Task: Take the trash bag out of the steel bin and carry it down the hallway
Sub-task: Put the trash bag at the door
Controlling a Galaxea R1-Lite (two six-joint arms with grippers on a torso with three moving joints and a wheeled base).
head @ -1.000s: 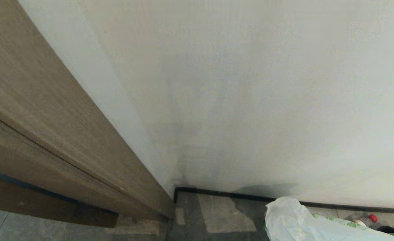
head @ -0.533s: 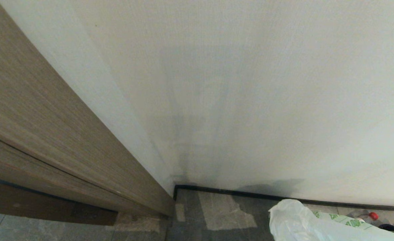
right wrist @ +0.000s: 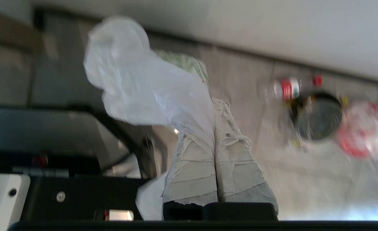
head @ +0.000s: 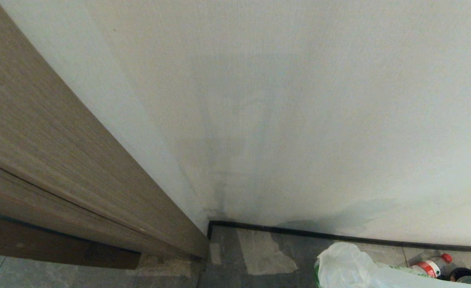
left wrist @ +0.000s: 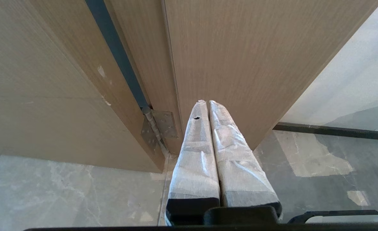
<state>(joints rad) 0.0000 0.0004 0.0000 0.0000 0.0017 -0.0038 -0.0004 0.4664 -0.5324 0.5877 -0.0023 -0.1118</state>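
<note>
**Bag pinched in the right gripper, round container on the floor beyond**

On the robot's left, the left gripper (left wrist: 207, 103) points at the foot of a wooden door frame (left wrist: 240, 64), its two wrapped fingers (left wrist: 195, 154) pressed flat together with nothing between them. A metal hinge (left wrist: 159, 126) sits low on the frame just beside the fingertips, and grey marbled floor tiles (left wrist: 64, 189) spread below. In the head view the same wood panelling (head: 59, 152) runs down the left side to meet a plain white wall (head: 299, 120), with a dark skirting (head: 339, 237) along its base.

Further right, the trash bag (right wrist: 144, 83) rises as a crinkled, milky white bunch from the right gripper (right wrist: 214, 102), whose taped fingers (right wrist: 237, 166) are closed on the plastic where it narrows; a bit of green print shows behind the bag's upper edge. In the head view the bag (head: 345, 264) shows at the lower edge, close to the skirting, and neither arm appears there.

Right of the bag, a dark round container with a clear lid lies on the tiles, seen from above, blurred. A plastic bottle (head: 431, 266) with a red cap and red label lies on the floor just beside it, nearer the wall. A red-and-white object (right wrist: 362, 128) lies at the container's far right, too blurred to identify.
</note>
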